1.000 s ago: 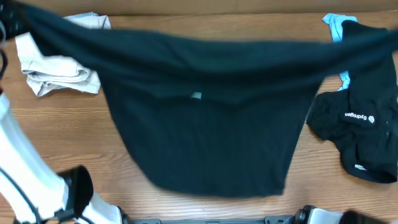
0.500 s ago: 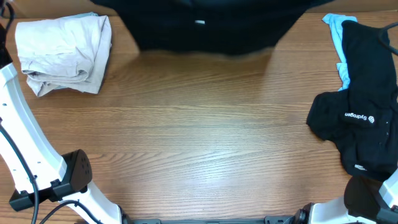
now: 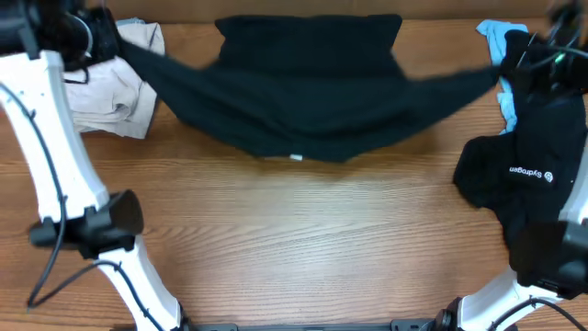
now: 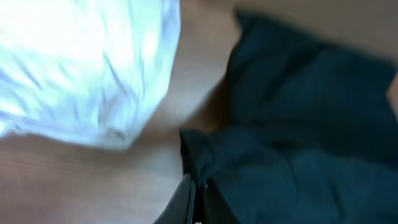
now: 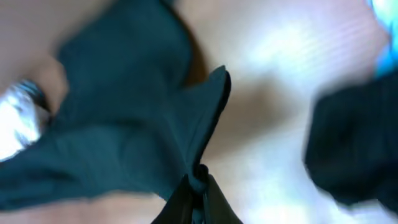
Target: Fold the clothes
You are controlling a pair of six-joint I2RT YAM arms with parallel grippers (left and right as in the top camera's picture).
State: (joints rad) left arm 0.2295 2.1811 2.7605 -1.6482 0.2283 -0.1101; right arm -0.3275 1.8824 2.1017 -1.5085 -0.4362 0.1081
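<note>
Above the wooden table, the plain black fabric T-shirt swings back nearer, stretched between left gripper and right gripper, both pinching it: spreading flat looks underway.

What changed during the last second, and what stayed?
The black T-shirt, spread high across the middle before, swung to the far edge and now sags over the far half. The left gripper and right gripper are shut on it. Unmoved: beige garment, logo shirt, light-blue piece.
</note>
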